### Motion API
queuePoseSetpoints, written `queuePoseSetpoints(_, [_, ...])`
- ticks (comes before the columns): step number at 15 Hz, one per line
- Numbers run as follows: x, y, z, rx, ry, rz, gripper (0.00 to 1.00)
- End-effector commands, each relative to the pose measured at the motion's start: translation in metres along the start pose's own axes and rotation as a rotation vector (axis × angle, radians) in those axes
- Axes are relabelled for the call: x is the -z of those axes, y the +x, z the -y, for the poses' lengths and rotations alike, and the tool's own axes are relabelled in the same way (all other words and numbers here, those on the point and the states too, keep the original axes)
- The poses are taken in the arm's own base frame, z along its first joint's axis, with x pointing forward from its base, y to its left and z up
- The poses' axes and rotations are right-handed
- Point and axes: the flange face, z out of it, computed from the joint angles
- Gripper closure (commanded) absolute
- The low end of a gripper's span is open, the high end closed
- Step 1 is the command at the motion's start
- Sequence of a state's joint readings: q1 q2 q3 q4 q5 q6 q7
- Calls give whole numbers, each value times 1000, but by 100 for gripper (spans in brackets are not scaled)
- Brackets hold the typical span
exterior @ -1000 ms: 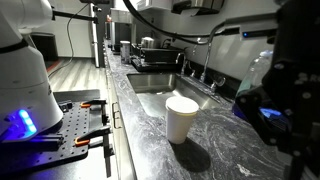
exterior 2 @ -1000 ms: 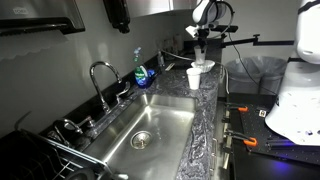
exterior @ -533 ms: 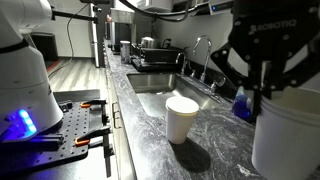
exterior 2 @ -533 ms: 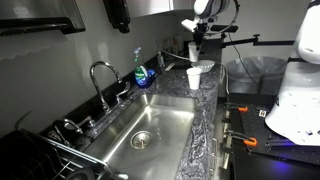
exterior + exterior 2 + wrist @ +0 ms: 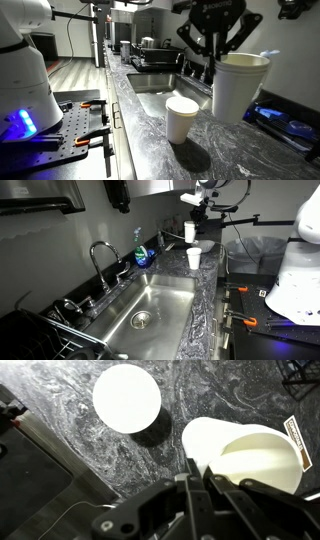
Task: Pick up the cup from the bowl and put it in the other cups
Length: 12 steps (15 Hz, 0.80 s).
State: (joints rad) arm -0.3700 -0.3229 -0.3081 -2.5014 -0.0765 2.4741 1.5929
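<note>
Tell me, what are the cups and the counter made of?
The held cup and standing cups: probably paper or foam, matte white, rolled rims. The counter: looks like polished stone, grey swirly veins, shiny; could be laminate.

Saw the cup [image 5: 240,88], plain white, tapered, held upright in the air, pinched at its rolled rim. Saw the other cups [image 5: 181,120], same white, upright and open-mouthed on the dark marbled counter [image 5: 140,140], near and lower, not touching. Could not tell 1 from a stack.
</note>
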Motion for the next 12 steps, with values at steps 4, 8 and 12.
queuePoseSetpoints(4, [25, -6, -38, 114, -111, 39, 99])
queuePoseSetpoints(8, [22, -6, -30, 105, -107, 26, 95])
queuePoseSetpoints(12, [21, -7, -31, 100, -105, 16, 99])
